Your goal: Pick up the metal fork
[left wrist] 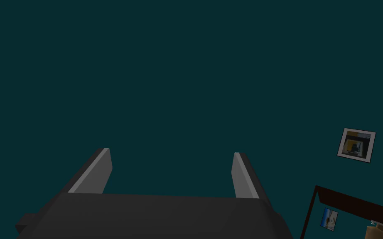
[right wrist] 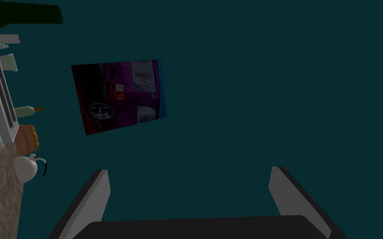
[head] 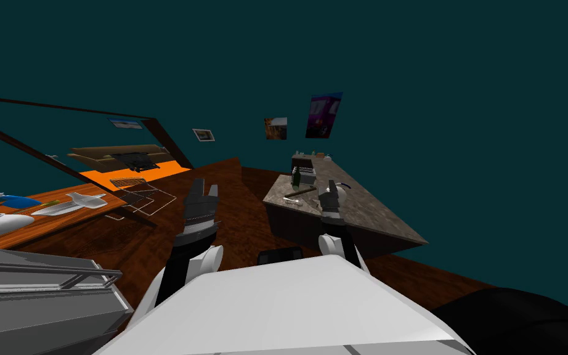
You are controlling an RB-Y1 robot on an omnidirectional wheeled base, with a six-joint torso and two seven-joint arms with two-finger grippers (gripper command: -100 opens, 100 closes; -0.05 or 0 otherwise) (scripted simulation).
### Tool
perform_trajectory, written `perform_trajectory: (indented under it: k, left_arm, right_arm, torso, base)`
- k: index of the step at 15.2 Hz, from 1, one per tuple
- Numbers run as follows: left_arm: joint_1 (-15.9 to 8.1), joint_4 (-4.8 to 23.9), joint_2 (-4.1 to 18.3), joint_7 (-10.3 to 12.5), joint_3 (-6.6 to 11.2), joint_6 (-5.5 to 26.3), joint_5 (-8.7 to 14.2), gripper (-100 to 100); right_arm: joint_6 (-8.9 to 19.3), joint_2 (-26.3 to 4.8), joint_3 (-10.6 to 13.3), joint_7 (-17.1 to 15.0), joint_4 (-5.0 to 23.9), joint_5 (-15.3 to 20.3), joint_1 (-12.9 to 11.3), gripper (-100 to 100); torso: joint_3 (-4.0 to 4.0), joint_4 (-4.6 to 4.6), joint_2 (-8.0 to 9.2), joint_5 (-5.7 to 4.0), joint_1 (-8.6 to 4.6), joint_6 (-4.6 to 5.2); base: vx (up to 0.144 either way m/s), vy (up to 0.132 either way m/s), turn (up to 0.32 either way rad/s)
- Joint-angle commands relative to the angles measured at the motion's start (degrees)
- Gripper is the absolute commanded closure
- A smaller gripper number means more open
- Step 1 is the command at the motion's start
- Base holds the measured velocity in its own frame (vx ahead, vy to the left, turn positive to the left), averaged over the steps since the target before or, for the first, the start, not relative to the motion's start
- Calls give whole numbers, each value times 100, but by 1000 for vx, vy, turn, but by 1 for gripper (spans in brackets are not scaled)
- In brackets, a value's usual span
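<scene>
Nothing is picked up yet: the two grippers, left gripper (head: 204, 187) and right gripper (head: 334, 188), both stand spread and empty, the right one raised over the near part of the one stone counter (head: 369, 216), so reaching down, gripping and lifting all seem left to do. On that counter, just beside the right gripper, lies one small pale utensil that I take for the fork (head: 292, 199), though it is too small to be sure, with one dark stick (head: 301, 192) next to it. Farther back stand one green bottle (head: 297, 177) and one grey appliance (head: 306, 165).
</scene>
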Motion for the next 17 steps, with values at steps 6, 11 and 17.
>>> perform_trajectory:
  k: [6, 11, 17]
  left_arm:
    - [0, 0, 0, 0, 0, 0, 0, 0]
    - [0, 0, 0, 0, 0, 0, 0, 0]
    - [0, 0, -1, 0, -1, 0, 0, 0]
  right_arm:
    - [-73, -678, -14, 43, 230, 72, 35, -100]
    - [-194, -1332, -34, 123, 615, 201, 92, -100]
    - [-298, -2053, -43, 195, 950, 317, 143, -100]
  torso:
    - [-3, -2, -6, 2, 10, 0]
    - [-5, -2, -8, 4, 19, 0]
    - [-3, -2, -5, 5, 24, 0]
  base:
    - [12, 26, 6]
    - [20, 51, 11]
    - [14, 58, 14]
